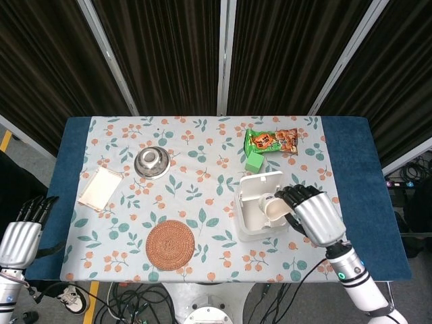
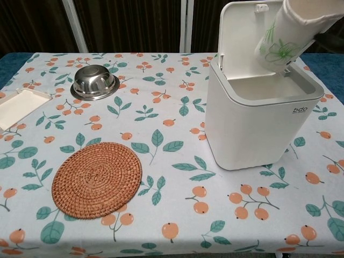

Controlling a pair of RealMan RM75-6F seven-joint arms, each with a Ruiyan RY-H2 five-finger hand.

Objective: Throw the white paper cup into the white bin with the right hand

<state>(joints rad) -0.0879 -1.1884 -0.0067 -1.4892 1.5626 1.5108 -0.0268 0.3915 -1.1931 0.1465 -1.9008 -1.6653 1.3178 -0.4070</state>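
Observation:
My right hand (image 1: 314,212) grips the white paper cup (image 1: 275,208) and holds it tilted over the open white bin (image 1: 248,217). In the chest view the cup (image 2: 285,37), printed with a green plant, hangs slanted above the bin's (image 2: 258,123) mouth, in front of the raised lid (image 2: 248,27). My left hand (image 1: 23,233) hangs off the table's left edge, fingers apart and holding nothing.
A woven round coaster (image 1: 170,244) lies left of the bin. A steel bowl (image 1: 152,162) and a white tray (image 1: 99,187) sit further left. A green snack bag (image 1: 271,142) and a small green box (image 1: 254,163) lie behind the bin.

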